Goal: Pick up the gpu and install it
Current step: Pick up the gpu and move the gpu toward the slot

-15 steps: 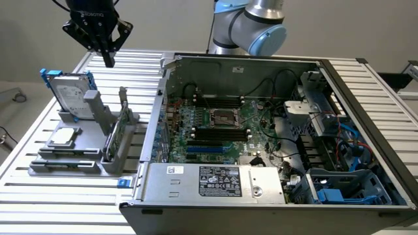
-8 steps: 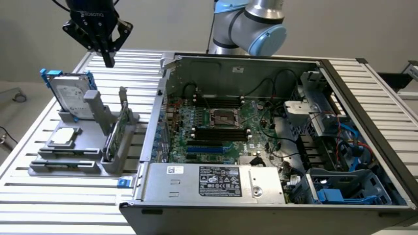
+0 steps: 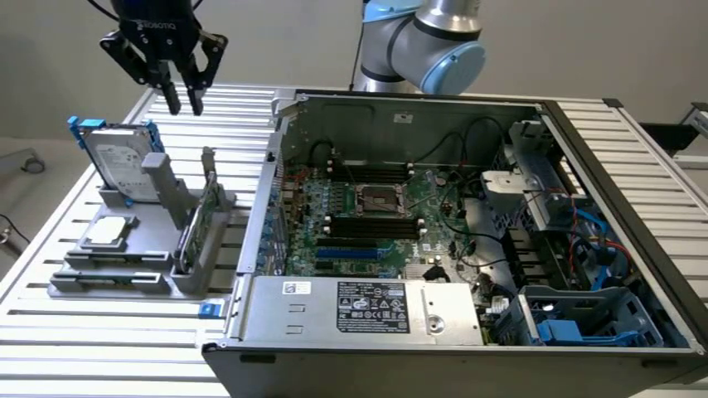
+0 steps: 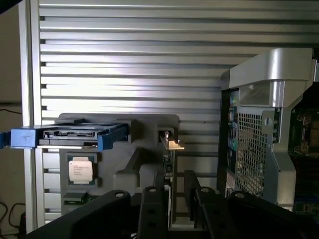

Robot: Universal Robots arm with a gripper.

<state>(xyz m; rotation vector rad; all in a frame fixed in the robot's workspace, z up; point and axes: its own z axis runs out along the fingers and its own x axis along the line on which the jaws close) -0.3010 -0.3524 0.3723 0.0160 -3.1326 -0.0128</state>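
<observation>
My end effector hangs above the rack, fingers apart and empty. The gpu stands on edge in the rack. If I come down off-line, I judge a finger could strike the card's top edge or the rack's post and jam it.

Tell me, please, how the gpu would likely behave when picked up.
The gpu looks thin and rigid, so probably stiff and light. Standing on edge in the grey holder, it may tip if nudged sideways.

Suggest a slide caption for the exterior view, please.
Empty gripper, fingers apart, hovers over the gpu standing upright in its grey holder beside the open computer case.
</observation>
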